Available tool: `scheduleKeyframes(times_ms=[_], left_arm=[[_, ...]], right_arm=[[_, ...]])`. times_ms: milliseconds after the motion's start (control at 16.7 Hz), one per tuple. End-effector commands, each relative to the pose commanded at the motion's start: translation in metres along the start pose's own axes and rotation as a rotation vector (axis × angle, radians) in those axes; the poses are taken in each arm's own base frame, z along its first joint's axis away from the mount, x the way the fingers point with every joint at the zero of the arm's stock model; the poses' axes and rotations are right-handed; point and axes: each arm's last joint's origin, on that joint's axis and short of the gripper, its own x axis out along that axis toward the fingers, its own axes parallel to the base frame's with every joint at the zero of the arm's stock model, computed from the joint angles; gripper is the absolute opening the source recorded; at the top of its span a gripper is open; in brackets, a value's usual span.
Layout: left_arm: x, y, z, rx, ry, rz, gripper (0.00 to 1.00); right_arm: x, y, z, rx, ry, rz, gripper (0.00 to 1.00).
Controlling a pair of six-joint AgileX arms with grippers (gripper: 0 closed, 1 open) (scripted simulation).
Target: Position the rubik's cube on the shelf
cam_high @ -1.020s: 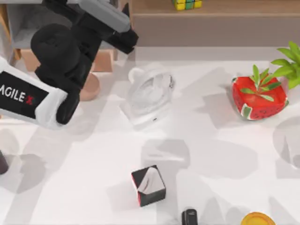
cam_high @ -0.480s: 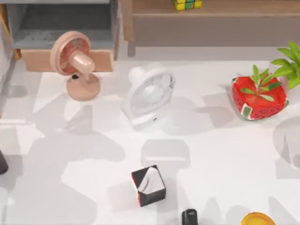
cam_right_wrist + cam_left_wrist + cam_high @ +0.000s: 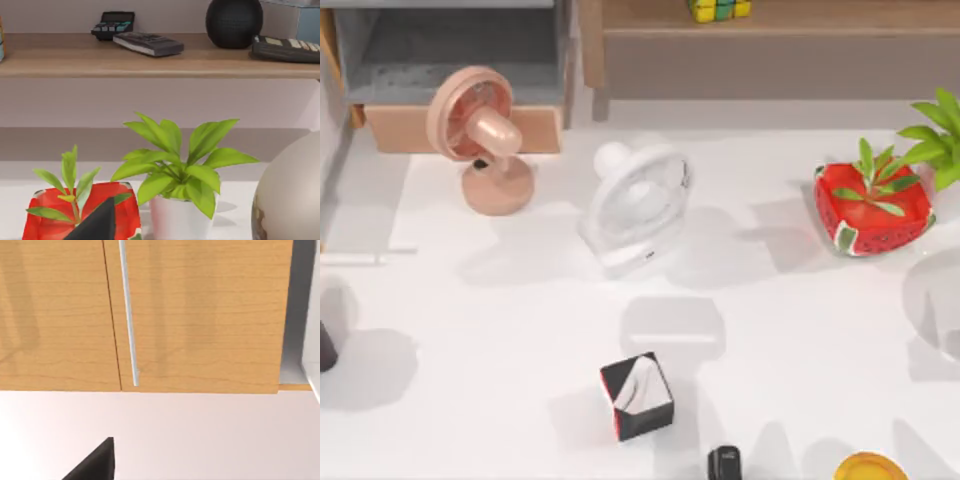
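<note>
Yellow-green cube point(image 3: 719, 9) sits on shelf point(image 3: 790, 15) plank at table's far edge, apart from fans below. Placement looks done. Grippers' opening: cannot tell. Judgement: park arms clear, don't nudge cube; check it sits flat, away from plank's front edge.

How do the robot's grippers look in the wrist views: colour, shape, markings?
The left gripper is a plain black wedge-shaped part with straight edges. The right gripper looks the same: black and angular. No cable or marking is visible on either.
</note>
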Motion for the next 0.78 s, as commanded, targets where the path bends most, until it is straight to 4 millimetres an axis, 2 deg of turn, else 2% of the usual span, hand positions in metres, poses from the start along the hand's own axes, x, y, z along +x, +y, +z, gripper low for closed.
scheduleKeyframes(times_ms=[120, 240, 600, 780], left_arm=[[-0.006, -0.019, 0.003, -0.029, -0.037, -0.075, 1.0], [-0.007, -0.03, 0.006, -0.052, -0.063, -0.117, 1.0], [-0.006, -0.029, 0.006, -0.05, -0.062, -0.113, 1.0], [0.008, -0.032, 0.007, -0.052, -0.063, -0.117, 1.0]], right_arm=[[0.0, 0.0, 0.0, 0.0, 0.0, 0.0, 1.0], [0.0, 0.0, 0.0, 0.0, 0.0, 0.0, 1.0], [0.0, 0.0, 0.0, 0.0, 0.0, 0.0, 1.0], [0.0, 0.0, 0.0, 0.0, 0.0, 0.0, 1.0]])
